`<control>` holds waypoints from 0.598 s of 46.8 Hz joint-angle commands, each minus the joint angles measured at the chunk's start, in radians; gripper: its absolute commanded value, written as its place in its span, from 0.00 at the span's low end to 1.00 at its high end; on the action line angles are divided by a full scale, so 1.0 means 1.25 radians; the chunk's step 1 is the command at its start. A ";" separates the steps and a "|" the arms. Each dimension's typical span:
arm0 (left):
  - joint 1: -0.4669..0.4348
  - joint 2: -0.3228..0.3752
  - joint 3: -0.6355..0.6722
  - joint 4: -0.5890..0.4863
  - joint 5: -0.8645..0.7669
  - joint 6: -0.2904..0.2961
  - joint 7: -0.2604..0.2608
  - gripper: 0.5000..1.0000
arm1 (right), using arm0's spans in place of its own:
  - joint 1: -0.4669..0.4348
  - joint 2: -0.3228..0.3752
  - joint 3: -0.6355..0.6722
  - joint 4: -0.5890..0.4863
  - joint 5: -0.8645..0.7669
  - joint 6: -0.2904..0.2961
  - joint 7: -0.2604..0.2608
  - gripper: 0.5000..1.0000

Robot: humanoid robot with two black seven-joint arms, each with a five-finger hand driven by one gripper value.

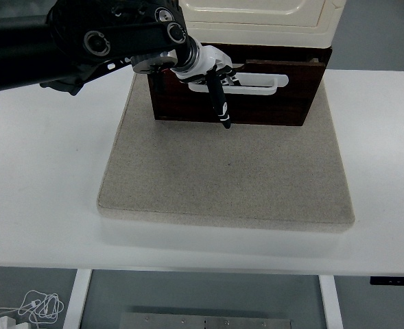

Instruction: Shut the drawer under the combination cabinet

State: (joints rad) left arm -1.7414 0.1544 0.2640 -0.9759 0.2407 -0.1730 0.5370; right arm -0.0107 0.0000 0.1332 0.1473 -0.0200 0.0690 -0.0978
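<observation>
A cream cabinet (256, 17) stands at the far edge of the table on a dark brown base. Its dark brown drawer (270, 103) sticks out a little toward me, with a white bar handle (260, 87) across its front. My left hand (215, 86) reaches in from the upper left and rests against the drawer front at the handle's left end. Its fingers (220, 106) are extended downward over the front and hold nothing. The right arm is out of view.
The cabinet stands on a grey felt mat (226, 171) that lies on the white table (44, 178). White cables (30, 307) lie on the floor at the lower left.
</observation>
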 commanded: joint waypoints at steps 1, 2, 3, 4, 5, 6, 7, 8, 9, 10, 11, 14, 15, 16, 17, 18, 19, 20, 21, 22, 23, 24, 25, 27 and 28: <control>0.001 -0.002 0.000 0.012 0.003 0.000 0.000 1.00 | 0.000 0.000 0.000 0.000 0.000 0.000 0.000 0.86; 0.001 -0.002 0.000 0.016 0.003 0.000 -0.001 1.00 | 0.000 0.000 0.000 0.000 0.000 0.000 0.000 0.86; 0.001 -0.002 0.000 0.017 0.003 0.000 0.000 1.00 | 0.000 0.000 0.000 0.000 0.000 0.000 0.000 0.86; 0.001 -0.003 0.000 0.020 0.003 0.000 -0.001 1.00 | 0.000 0.000 0.000 0.000 0.000 0.000 0.001 0.86; 0.003 -0.005 0.000 0.023 0.003 0.000 -0.001 1.00 | 0.000 0.000 0.000 0.000 0.000 0.000 0.000 0.86; 0.003 -0.006 0.000 0.026 0.003 -0.001 -0.001 1.00 | 0.000 0.000 0.000 0.000 0.000 0.000 0.001 0.86; 0.003 -0.008 0.000 0.031 0.003 -0.001 -0.001 1.00 | 0.000 0.000 0.000 0.000 0.000 0.000 0.000 0.86; 0.003 -0.008 0.000 0.035 0.003 0.000 -0.002 1.00 | 0.000 0.000 0.000 0.000 0.000 0.000 0.000 0.86; 0.003 -0.008 0.000 0.039 0.003 -0.001 -0.003 1.00 | 0.000 0.000 0.000 0.000 0.000 0.000 0.000 0.86; 0.003 -0.008 0.000 0.042 0.003 0.000 -0.004 1.00 | 0.000 0.000 0.000 0.000 0.000 0.000 0.000 0.86; 0.004 -0.009 0.000 0.046 0.003 0.000 -0.005 1.00 | 0.000 0.000 0.000 0.000 0.000 0.000 0.001 0.86; 0.011 -0.014 0.000 0.054 0.003 0.000 -0.006 1.00 | 0.000 0.000 0.000 0.000 0.000 0.000 0.000 0.86; 0.013 -0.016 0.000 0.058 0.004 0.001 -0.007 1.00 | 0.000 0.000 0.000 0.000 0.000 0.000 0.001 0.86; 0.014 -0.017 0.000 0.063 0.004 0.001 -0.007 1.00 | 0.000 0.000 0.000 0.000 0.000 0.000 0.000 0.86; 0.014 -0.017 0.000 0.068 0.005 0.002 -0.007 1.00 | 0.000 0.000 0.000 0.000 0.000 0.000 0.000 0.85; 0.014 -0.018 0.000 0.071 0.006 0.003 -0.007 1.00 | 0.000 0.000 0.000 0.000 0.000 0.000 0.001 0.86; 0.015 -0.018 0.000 0.074 0.009 0.003 -0.007 1.00 | 0.000 0.000 0.000 0.000 0.000 0.000 0.000 0.86; 0.015 -0.018 -0.001 0.075 0.010 0.005 -0.009 1.00 | 0.000 0.000 0.000 0.000 0.000 0.000 0.000 0.86; 0.016 -0.018 -0.001 0.078 0.011 0.006 -0.009 1.00 | 0.000 0.000 0.000 0.000 0.000 0.000 0.000 0.86; 0.017 -0.018 -0.003 0.078 0.012 0.007 -0.010 1.00 | 0.000 0.000 0.000 0.000 0.000 0.000 0.001 0.86; 0.019 -0.018 -0.004 0.078 0.014 0.007 -0.010 1.00 | 0.000 0.000 0.000 0.000 0.000 0.000 0.000 0.86; 0.017 -0.018 -0.005 0.078 0.014 0.007 -0.010 1.00 | 0.000 0.000 0.000 0.000 0.000 0.000 0.001 0.86; 0.019 -0.018 -0.006 0.078 0.014 0.007 -0.010 1.00 | 0.000 0.000 0.000 0.000 0.000 0.000 0.000 0.86; 0.017 -0.018 -0.007 0.076 0.014 0.007 -0.010 1.00 | 0.000 0.000 0.000 0.000 0.000 0.000 0.001 0.85; 0.017 -0.019 -0.008 0.076 0.014 0.007 -0.010 1.00 | 0.000 0.000 0.000 0.000 0.000 0.000 0.000 0.86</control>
State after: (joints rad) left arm -1.7186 0.1317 0.2572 -0.8792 0.2573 -0.1642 0.5247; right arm -0.0108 0.0000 0.1335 0.1473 -0.0199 0.0690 -0.0977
